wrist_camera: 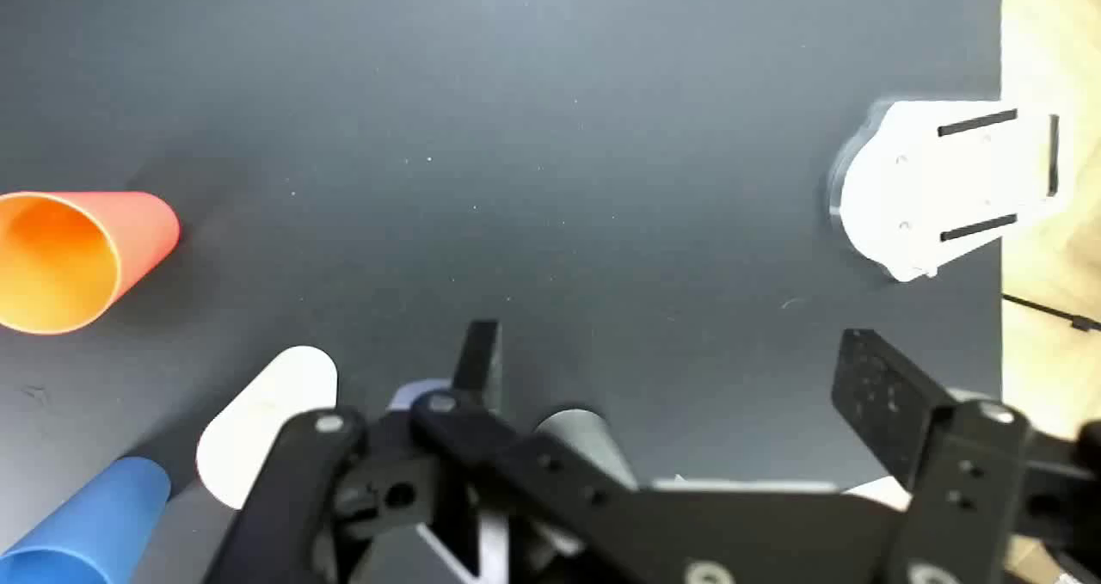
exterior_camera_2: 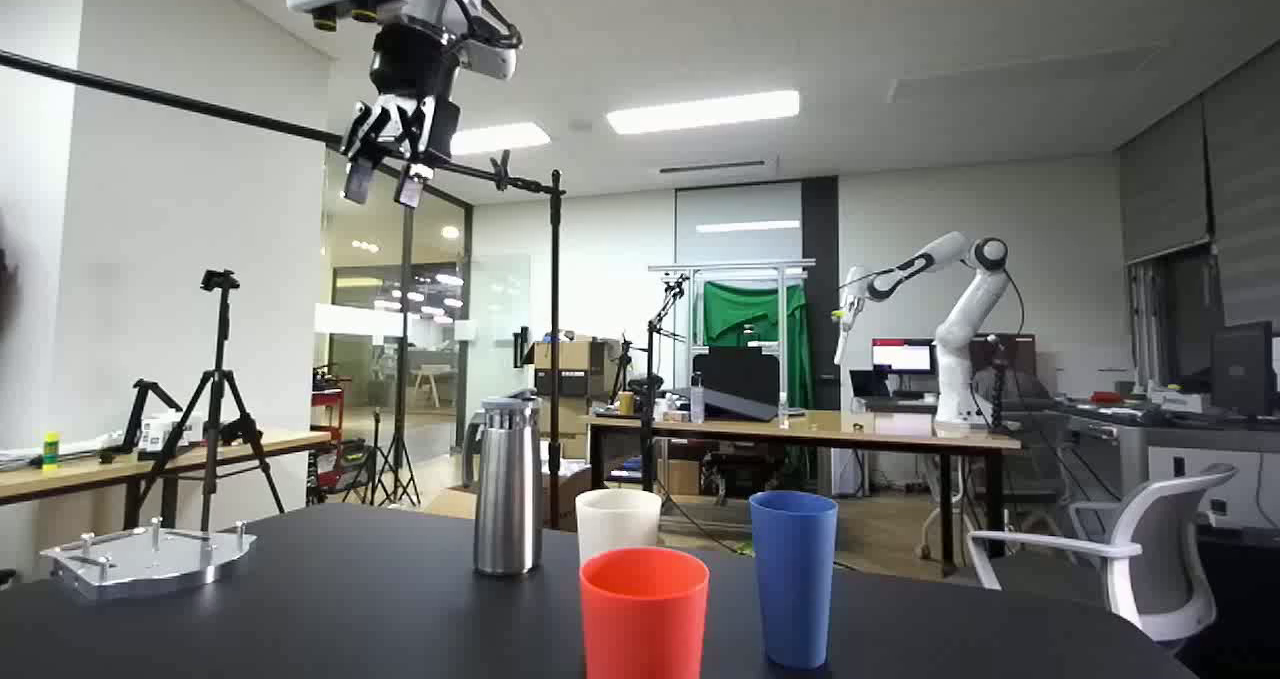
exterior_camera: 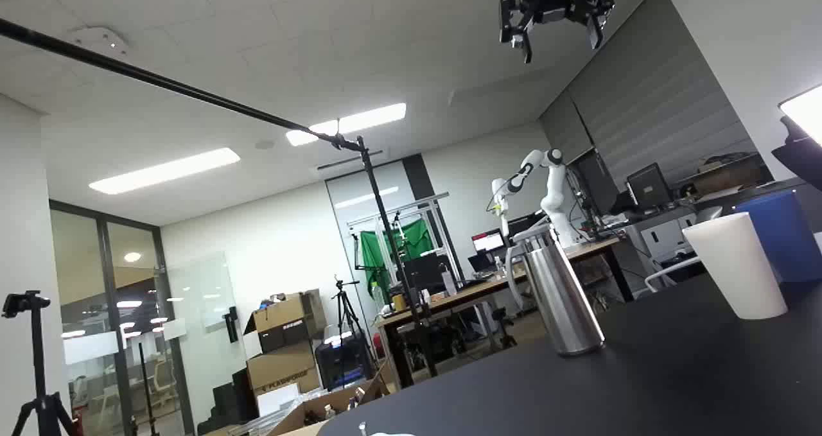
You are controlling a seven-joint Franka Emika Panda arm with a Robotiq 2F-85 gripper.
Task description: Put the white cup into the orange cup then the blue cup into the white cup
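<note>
Jaws were released, halves spread well apart, hanging high above the black bench in both exterior views. White cup stood upright on the bench; in an exterior view the orange cup sat in front of it and covered its lower part. Orange also upright, base cut off by the frame there. Blue cup upright too, to the right of orange in that view, strip of bench visible between. Wrist view, looking down: all three were apart, each standing on its own. Orange was at the left edge, inside showing; white lower down, partly behind the jaws; blue in the bottom left corner, just beside white, mouth partly cut by the frame. Steel flask stood near white, upright, in both exterior views. Metal plate lay on the bench, well apart from the cups. Background had a white robot arm on a wooden table, green cloth, a black tripod and a white chair.
</note>
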